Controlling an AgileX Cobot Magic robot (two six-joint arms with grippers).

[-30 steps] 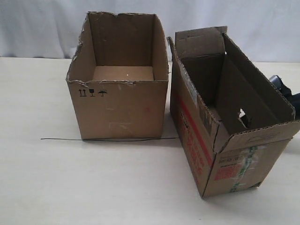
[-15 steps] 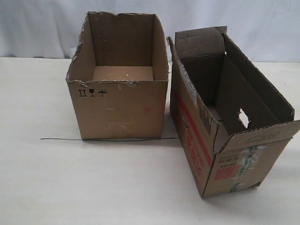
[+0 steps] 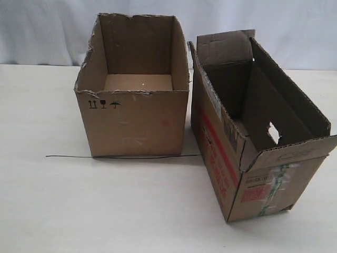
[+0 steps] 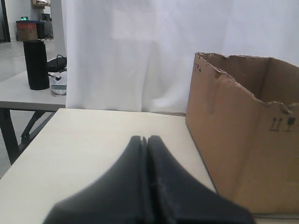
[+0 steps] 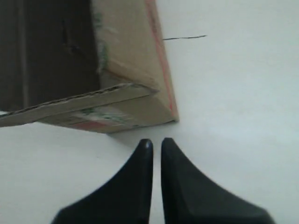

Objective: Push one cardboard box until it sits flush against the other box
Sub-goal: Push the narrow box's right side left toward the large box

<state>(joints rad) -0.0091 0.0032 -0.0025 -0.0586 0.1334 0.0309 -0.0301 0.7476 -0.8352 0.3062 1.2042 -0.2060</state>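
Observation:
The cardboard box, narrow, with a red label and green-striped tape, stands on the right of the exterior view, turned at an angle. The other box, wide with ragged top edges and black symbols, stands left of it. Their back corners are close together, while a wedge of table shows between their fronts. Neither gripper appears in the exterior view. My left gripper is shut and empty, with the other box off to one side. My right gripper is shut with a thin slit, empty, just short of the cardboard box's taped bottom corner.
A thin black wire lies on the pale table along the wide box's front and also shows as the wire past the narrow box. A white curtain hangs behind. A side table holds a black cylinder.
A black part of the right arm that showed behind the narrow box at the right edge one second ago has left the exterior view. Both boxes stay put.

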